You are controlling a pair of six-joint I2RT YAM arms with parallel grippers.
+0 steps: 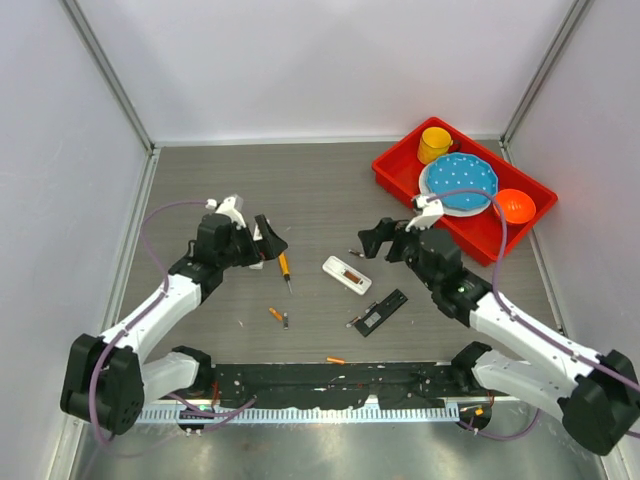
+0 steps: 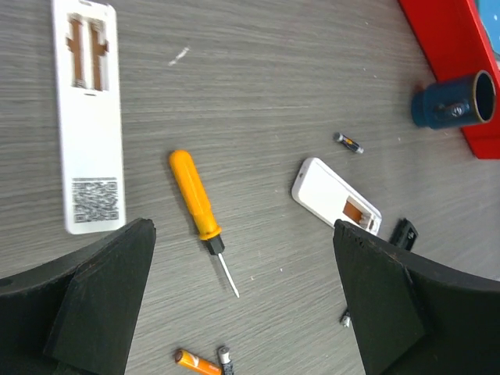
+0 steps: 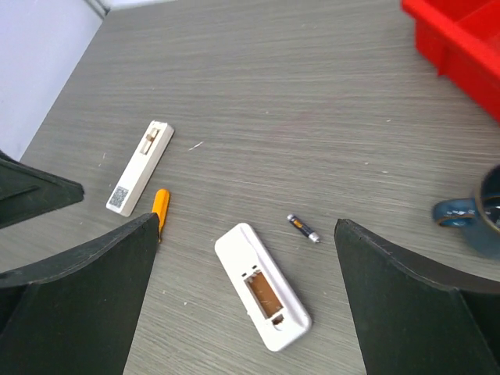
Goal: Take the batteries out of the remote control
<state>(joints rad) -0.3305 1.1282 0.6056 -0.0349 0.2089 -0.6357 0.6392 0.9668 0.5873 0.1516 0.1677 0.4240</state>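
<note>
The right gripper's (image 3: 244, 222) two black fingers fill the lower corners of its wrist view, spread wide and holding nothing. Framed in the gap between them lies the white remote (image 3: 263, 297), back up and cover off. Its long axis slants from upper left to lower right, neither along nor square to the line between the fingers. The open bay sits at the end nearer the wrist. Its inside looks brownish-orange, and I cannot tell whether a cell remains in it.

A dark battery (image 3: 302, 228) lies loose on the table just beside the remote's far half, not touching it. From above, this remote is near the right gripper and farther from the left gripper (image 2: 244, 226), which is also wide and empty. The orange-handled screwdriver (image 2: 195, 205) lies between the left gripper and the remote. An orange battery (image 2: 195, 362) rests near the screwdriver's tip.

I judge the right arm the nearer one, though its wrist would need turning to square up to the bay.
</note>
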